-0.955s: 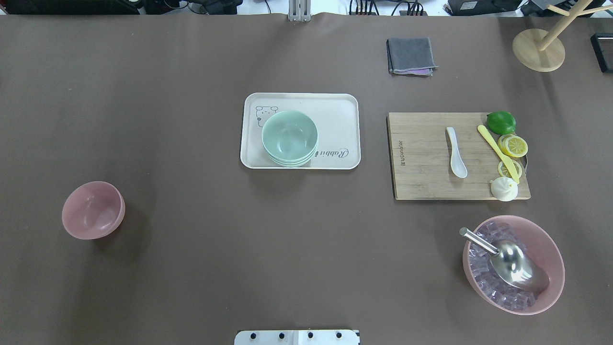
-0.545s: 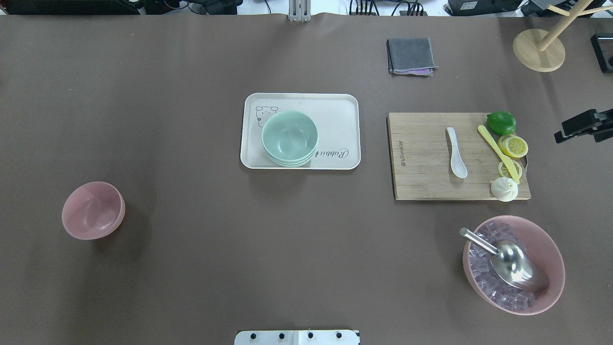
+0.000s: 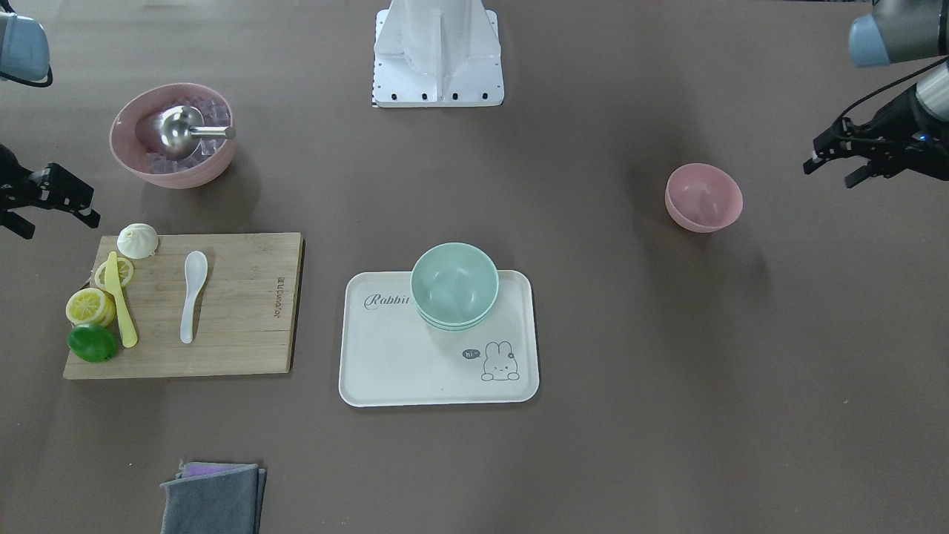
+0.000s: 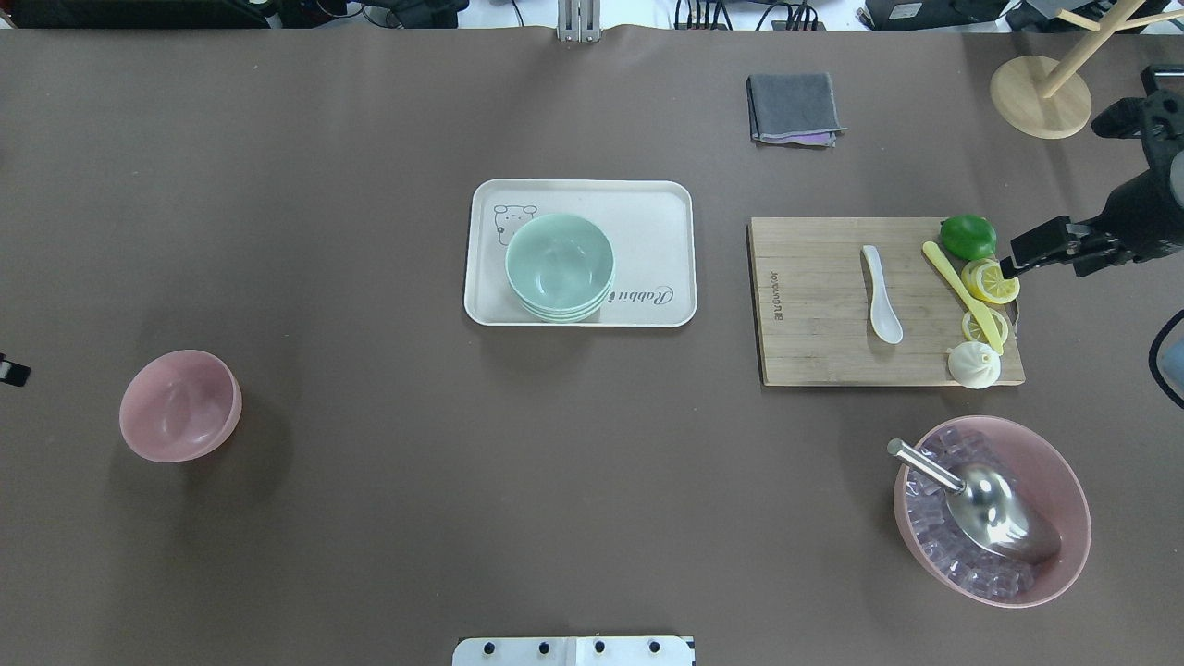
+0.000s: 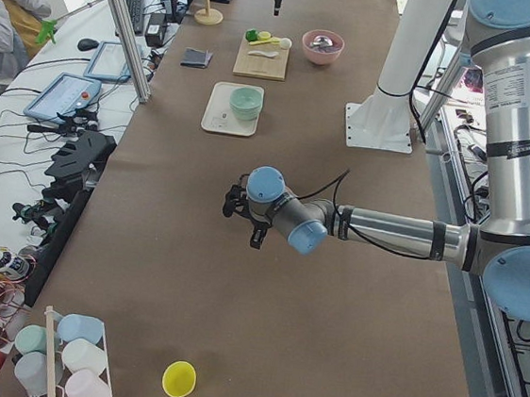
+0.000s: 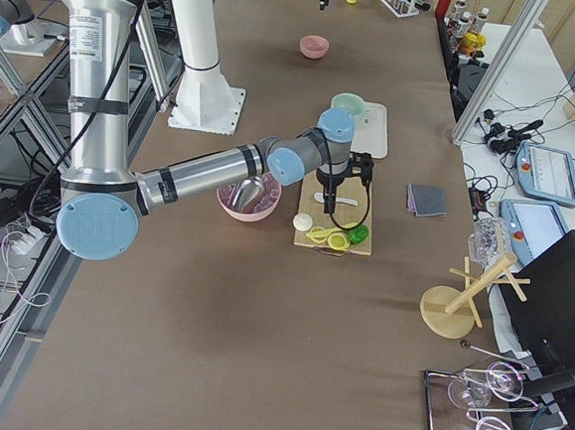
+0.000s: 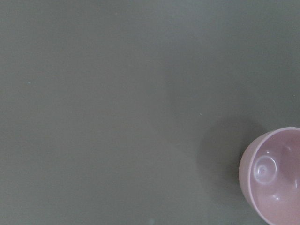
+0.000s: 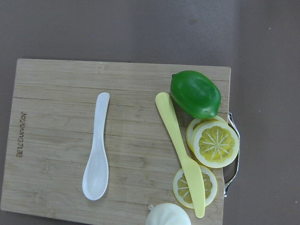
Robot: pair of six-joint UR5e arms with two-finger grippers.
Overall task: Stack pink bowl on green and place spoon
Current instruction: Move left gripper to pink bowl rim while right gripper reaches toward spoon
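Brown tabletop (image 4: 370,518): pink bowl (image 4: 180,405) at 9 o'clock near the open-jawed left gripper (image 3: 829,174), green bowls (image 4: 560,266) central on tray (image 4: 647,199), spoon (image 4: 881,293) at 3 on board (image 4: 814,356) near the right gripper (image 3: 59,222), likewise open, presumably each poised for pickup.

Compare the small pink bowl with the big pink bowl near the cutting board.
The small pink bowl is empty; the big pink bowl holds clear cubes and a metal scoop. The small pink bowl is clearly narrower than the big pink bowl. Both are pink, upright and on the table.
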